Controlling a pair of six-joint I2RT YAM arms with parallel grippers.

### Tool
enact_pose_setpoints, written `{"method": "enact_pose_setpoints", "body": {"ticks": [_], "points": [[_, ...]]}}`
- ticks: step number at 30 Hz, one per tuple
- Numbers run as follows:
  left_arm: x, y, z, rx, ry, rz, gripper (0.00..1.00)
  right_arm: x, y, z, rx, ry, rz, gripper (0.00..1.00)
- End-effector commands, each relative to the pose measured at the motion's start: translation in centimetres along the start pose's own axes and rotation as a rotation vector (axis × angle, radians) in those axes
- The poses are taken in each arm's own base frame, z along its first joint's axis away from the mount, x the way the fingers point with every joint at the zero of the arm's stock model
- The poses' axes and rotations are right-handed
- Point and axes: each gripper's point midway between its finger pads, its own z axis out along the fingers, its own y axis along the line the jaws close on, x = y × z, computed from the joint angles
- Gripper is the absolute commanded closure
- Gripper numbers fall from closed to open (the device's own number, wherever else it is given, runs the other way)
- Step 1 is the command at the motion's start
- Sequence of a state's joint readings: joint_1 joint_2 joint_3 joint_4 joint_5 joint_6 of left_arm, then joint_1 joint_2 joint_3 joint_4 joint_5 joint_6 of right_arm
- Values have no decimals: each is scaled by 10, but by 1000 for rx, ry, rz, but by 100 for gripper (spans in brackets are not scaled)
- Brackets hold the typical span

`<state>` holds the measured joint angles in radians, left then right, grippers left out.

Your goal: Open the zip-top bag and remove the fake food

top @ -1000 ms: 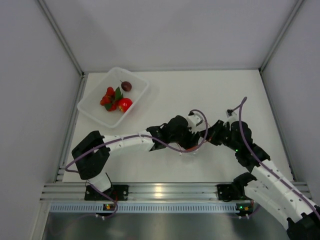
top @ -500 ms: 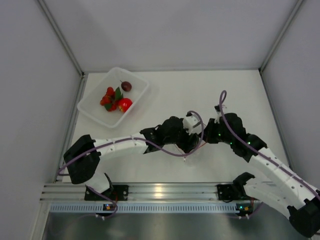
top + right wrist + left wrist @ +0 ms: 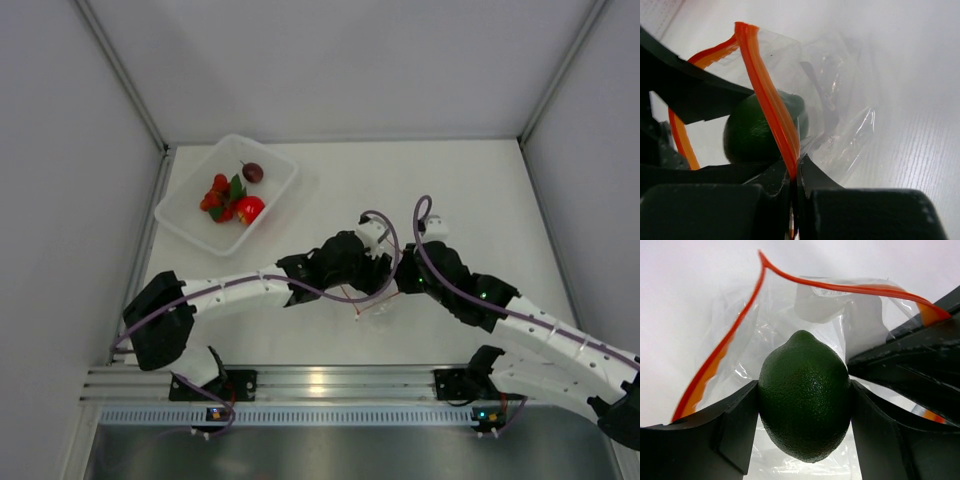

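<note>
**A:** ok so where's the zip-top bag (image 3: 375,312) at?

**B:** front-middle of the bench (image 3: 480,190), between the two arms, mouth gaping open. A green lime (image 3: 802,385) sits right in that mouth, and the left tool (image 3: 804,405) is clamped on it, one finger on each side.

**A:** and the right tool (image 3: 794,175)?

**B:** Jaws together, pinching the orange zip strip (image 3: 767,95) on the bag's edge.

**A:** anything else around?

**B:** A clear tub (image 3: 180,222) at the far left, well apart from the bag. It holds a red tomato (image 3: 250,208), a maroon ball (image 3: 252,172) and a red berry cluster (image 3: 216,194) with leaves.
</note>
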<state>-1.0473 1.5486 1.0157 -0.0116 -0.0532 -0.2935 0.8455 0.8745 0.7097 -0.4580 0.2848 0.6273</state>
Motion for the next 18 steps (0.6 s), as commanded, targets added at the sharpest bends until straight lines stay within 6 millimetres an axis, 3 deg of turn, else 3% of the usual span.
{"method": "enact_pose_setpoints", "body": {"ticks": [1, 9, 11, 14, 17, 18], "points": [[-76, -23, -31, 55, -216, -116, 100, -22, -6, -1, 72, -101, 24, 100], [-82, -29, -67, 99, -238, -166, 100, -28, -17, 3, 143, -132, 5, 100], [-93, -29, -83, 103, -281, -182, 100, -26, -16, 7, 147, -124, 4, 100], [-101, -13, -101, 22, -336, -220, 100, -23, -14, 12, 138, -116, 9, 100], [-111, 24, -120, -175, -409, -254, 100, -21, -15, 14, 142, -109, 10, 100], [-115, 45, -127, -268, -441, -275, 100, -21, -14, 14, 140, -107, 9, 100]]}}
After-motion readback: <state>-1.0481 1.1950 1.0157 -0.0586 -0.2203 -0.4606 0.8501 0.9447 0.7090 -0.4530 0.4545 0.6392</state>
